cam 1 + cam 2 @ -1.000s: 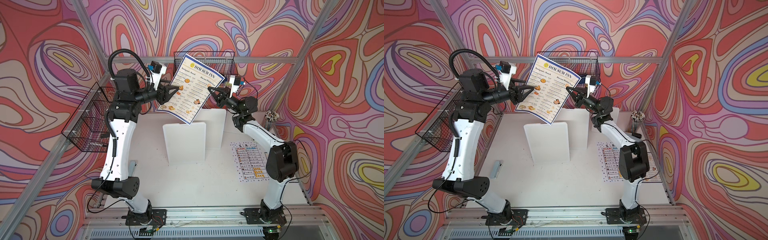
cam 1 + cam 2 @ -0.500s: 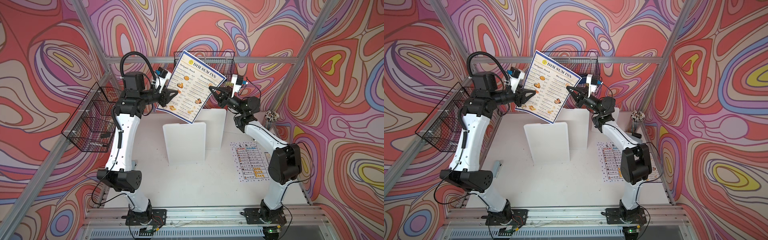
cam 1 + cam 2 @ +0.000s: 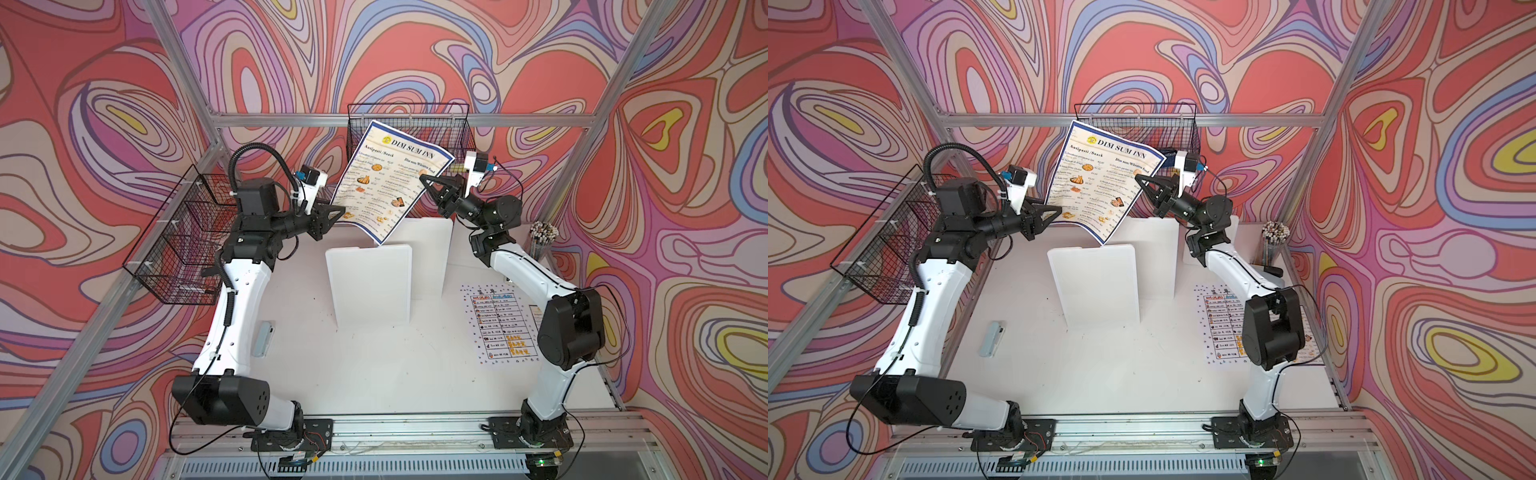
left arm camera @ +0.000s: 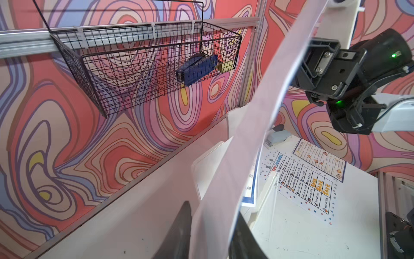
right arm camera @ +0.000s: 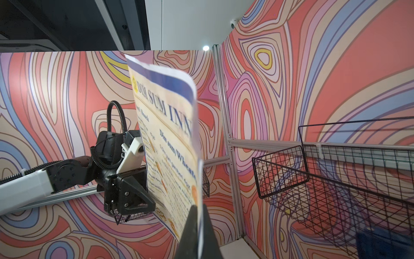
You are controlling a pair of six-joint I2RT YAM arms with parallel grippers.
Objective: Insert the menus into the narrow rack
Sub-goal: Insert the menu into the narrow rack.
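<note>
In left wrist view: menu blurred, edge-on; left fingers cut off.

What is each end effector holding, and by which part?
The big menu: the right end effector pinches its right edge; the left end effector straddles its lower left edge, though a firm clamp cannot be told.

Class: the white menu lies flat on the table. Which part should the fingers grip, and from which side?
The white menu lies flat on the table, so likely only an edge can be pinched. Take the long edge facing the table's middle, coming in low from that side; the small menu lies close along the other long edge.
</note>
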